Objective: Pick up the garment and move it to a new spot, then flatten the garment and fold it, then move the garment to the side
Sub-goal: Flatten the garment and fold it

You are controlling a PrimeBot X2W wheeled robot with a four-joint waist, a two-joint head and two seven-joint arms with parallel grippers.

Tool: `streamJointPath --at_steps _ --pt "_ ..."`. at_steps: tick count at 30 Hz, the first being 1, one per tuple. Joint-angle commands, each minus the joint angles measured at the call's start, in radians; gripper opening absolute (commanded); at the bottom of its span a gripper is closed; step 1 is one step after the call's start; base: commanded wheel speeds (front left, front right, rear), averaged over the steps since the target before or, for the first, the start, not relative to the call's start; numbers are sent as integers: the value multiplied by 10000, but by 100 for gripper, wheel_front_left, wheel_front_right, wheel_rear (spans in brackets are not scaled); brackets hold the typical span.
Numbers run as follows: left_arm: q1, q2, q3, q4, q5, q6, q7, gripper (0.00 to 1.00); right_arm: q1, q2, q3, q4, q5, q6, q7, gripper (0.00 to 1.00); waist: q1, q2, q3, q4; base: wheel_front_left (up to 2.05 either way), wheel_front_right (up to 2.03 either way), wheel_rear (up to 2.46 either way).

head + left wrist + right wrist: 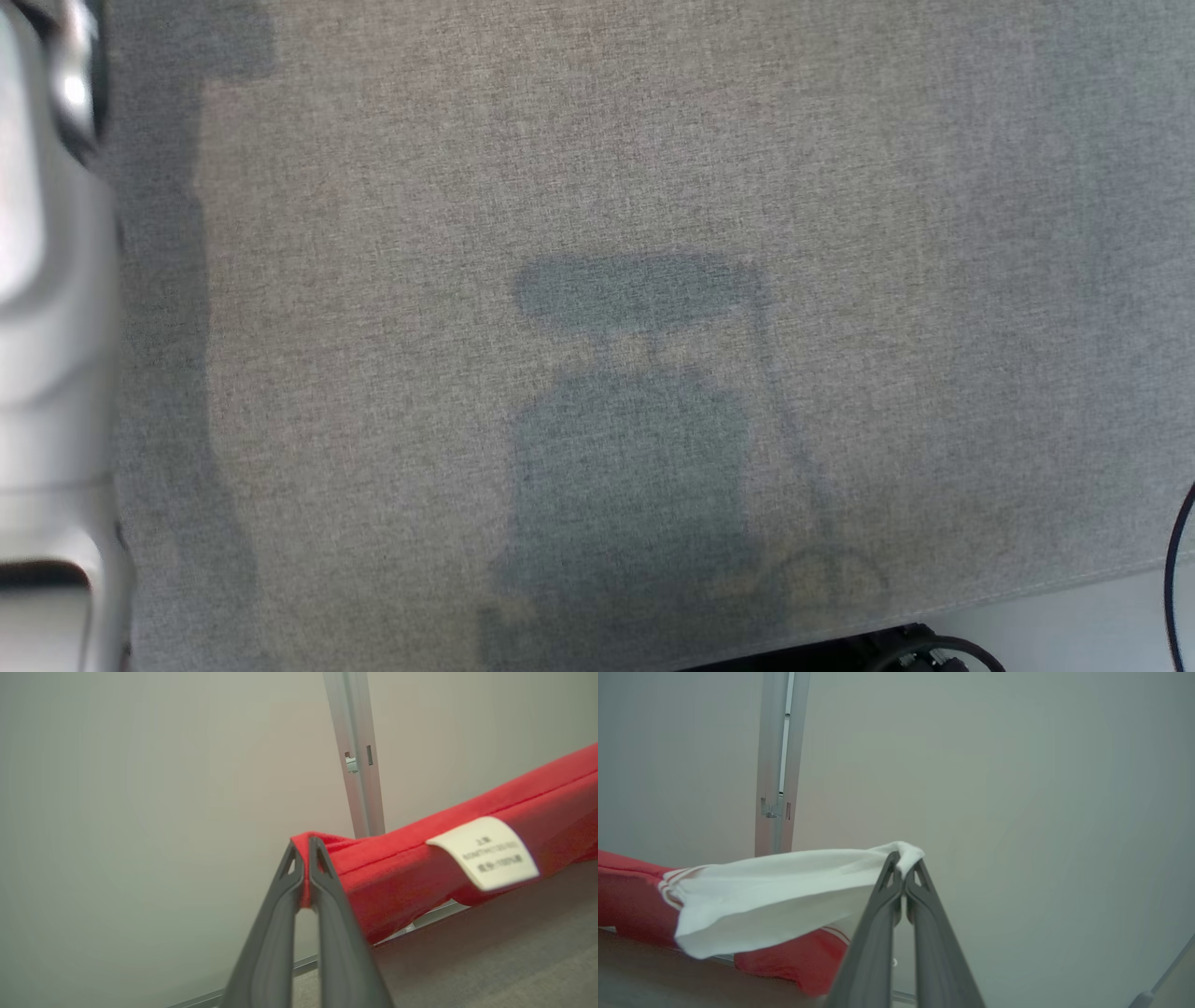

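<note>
The garment (420, 868) is red with a white part and a white care label (486, 851). In the left wrist view my left gripper (304, 847) is shut on a red edge of it, and the cloth stretches away to the right above the grey table. In the right wrist view my right gripper (903, 858) is shut on the white part of the garment (775, 891), which runs left to the red part with thin stripes. The garment hangs taut between both grippers, lifted off the surface. A pale forearm (47, 355) fills the head view's left edge.
The grey fabric table top (653, 187) spreads across the head view, with the robot's shadow (635, 448) at its middle and the front edge at lower right. A pale wall with a metal upright post (357, 751) stands behind the table. A black cable (1178, 560) curves at the right edge.
</note>
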Motion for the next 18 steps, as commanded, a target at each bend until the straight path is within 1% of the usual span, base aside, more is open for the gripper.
streamJointPath --at_steps 1,3,4,5,9,15,16,18 --pt "1133 -166 142 -182 -255 106 11 0 1144 52 -128 -461 199 -18 -18 0 -2 -4 -115 -2 0 0 0" --pt "2297 -471 366 -354 -588 203 8 0 2500 329 -350 -768 475 -18 -17 0 -2 -4 -387 41 0 0 0" --pt "2914 -633 505 -435 -706 250 6 0 3181 410 -256 -864 449 -18 -17 0 -2 -4 -594 56 0 0 0" --pt "3497 -746 514 -425 -706 159 8 0 3736 532 -291 -941 526 -20 -17 0 -2 -4 -764 77 0 0 0" --pt "5642 -1280 954 -372 -885 143 15 0 5681 950 -222 -762 777 -18 -17 0 -2 -4 -1646 108 0 0 0" --pt "7594 -1765 1607 -336 -826 -40 17 0 7635 1483 -210 -223 900 -20 -18 0 -2 -4 -3074 68 0 0 0" --pt "8211 -1886 1791 -312 -764 -82 15 0 8183 1625 -131 -77 818 -20 -18 0 -2 -4 -3561 25 0 0 0" --pt "8828 -1968 2012 -341 -774 -89 15 0 8719 1743 -9 68 779 -20 -18 0 -2 -4 -4057 -24 0 0 0"
